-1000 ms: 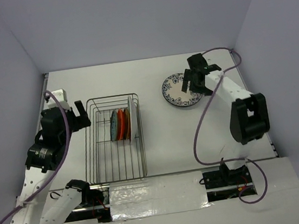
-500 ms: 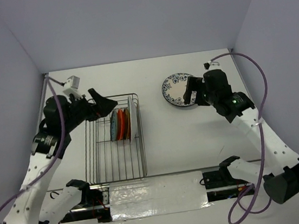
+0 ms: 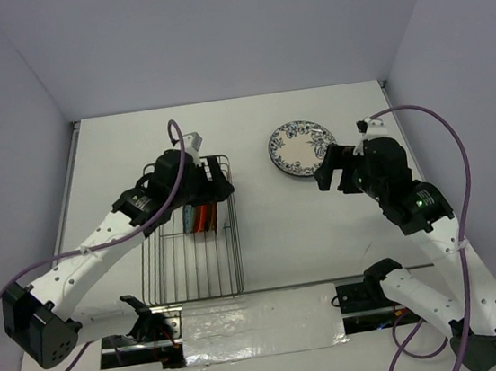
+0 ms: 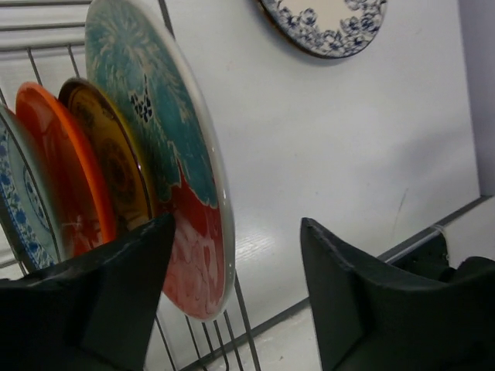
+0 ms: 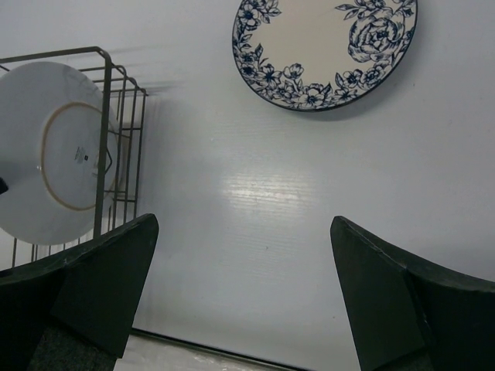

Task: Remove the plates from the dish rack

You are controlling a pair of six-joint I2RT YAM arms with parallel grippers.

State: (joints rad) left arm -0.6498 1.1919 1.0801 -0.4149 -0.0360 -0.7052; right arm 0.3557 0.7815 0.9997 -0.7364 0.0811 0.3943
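Reviewer: Plates (image 4: 69, 178) where?
Operator: Four upright in dish rack (image 3: 185, 265), floral plate (image 3: 300, 147) flat on table (image 3: 271, 228). My left gripper (image 4: 236, 224) straddles the teal-red plate (image 4: 166, 139), jaws apart; right gripper (image 5: 244, 224) wide, empty.

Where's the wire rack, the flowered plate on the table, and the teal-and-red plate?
wire rack (image 3: 190, 269): overhead view, its bare floor wires.
flowered plate (image 3: 301, 149): overhead view, its middle.
teal-and-red plate (image 4: 174, 154): left wrist view, its painted face.

Overhead view facing table (image 3: 280, 227), two close wrist views sharing floral plate (image 5: 325, 54)
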